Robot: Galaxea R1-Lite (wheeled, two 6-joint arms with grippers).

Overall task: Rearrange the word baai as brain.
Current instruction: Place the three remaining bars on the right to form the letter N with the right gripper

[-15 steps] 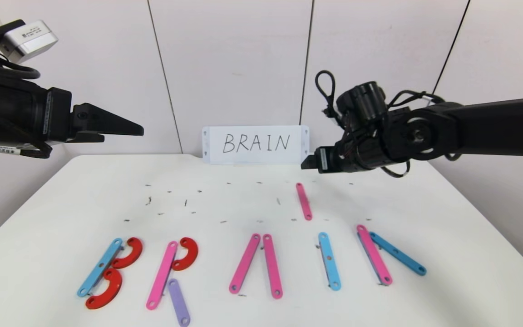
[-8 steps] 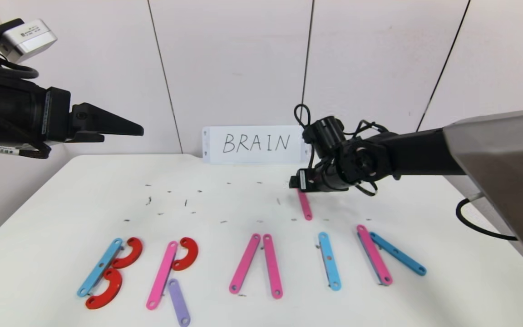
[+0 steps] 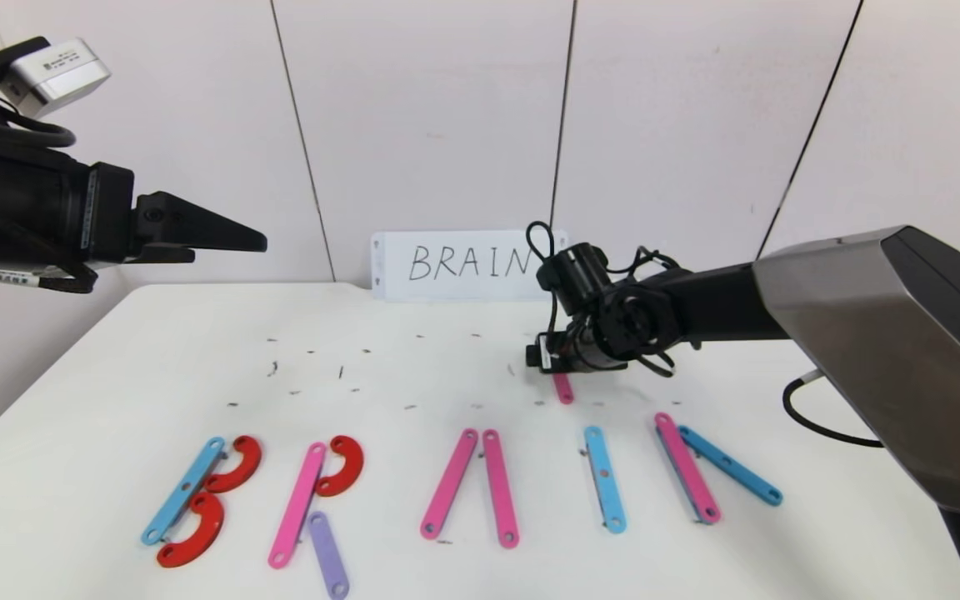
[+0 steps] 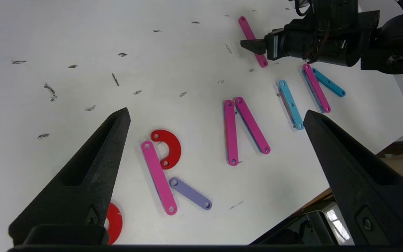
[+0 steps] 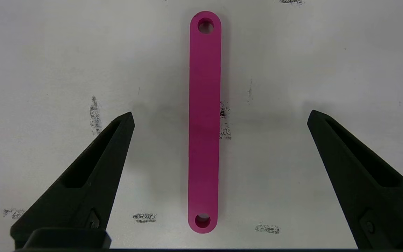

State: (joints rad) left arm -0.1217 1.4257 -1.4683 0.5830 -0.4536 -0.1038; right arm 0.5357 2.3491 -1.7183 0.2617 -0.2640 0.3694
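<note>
Behind, your white card (image 3: 467, 264) reads BRAIN. Your right gripper (image 5: 219, 147), fingers spread wide, straddles a loose pink bar (image 5: 204, 122) lying flat beyond the front-row letters (image 3: 463, 492); left gripper (image 4: 215, 147) hangs released, parked high.

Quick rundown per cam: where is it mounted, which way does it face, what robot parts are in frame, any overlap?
Head: on the robot's head, looking forward and down at the table; both arms show, left end effector raised, right end effector low over the spare pink bar.
Left wrist: looks down past its open fingers at the letters; right arm beyond.
Right wrist: looks straight down at the spare pink bar between its open fingers.
Shared: all three show that bar.
</note>
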